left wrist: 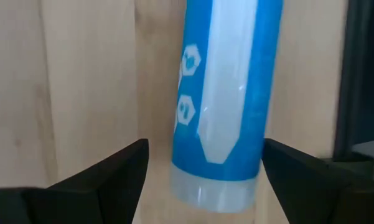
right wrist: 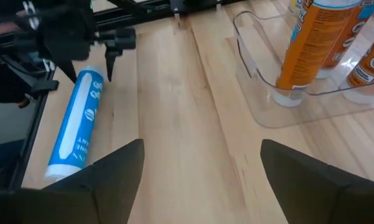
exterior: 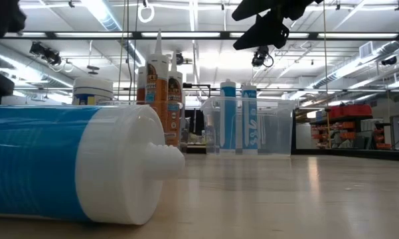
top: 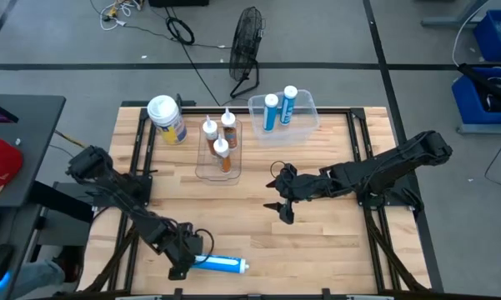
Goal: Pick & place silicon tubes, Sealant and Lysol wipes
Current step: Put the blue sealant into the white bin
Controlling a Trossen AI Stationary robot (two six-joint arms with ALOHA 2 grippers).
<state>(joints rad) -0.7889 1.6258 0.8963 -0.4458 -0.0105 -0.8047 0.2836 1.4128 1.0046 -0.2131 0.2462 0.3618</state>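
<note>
A blue silicone tube (top: 222,264) with a white cap lies on its side near the table's front edge. My left gripper (top: 190,257) is open above its capless end (left wrist: 215,190), one finger on either side, touching nothing. My right gripper (top: 279,202) hangs open over the middle of the table. The Lysol wipes canister (top: 167,119) stands upright at the far left. Orange sealant tubes (top: 219,140) stand in a clear tray (top: 202,171). Two blue tubes (top: 280,107) stand in a clear bin (top: 308,117).
A black fan (top: 247,46) and cables lie on the floor beyond the table's far edge. Bare wood stretches between the tray and the lying tube (right wrist: 78,127). Black frame rails (top: 371,167) run along the table's left and right sides.
</note>
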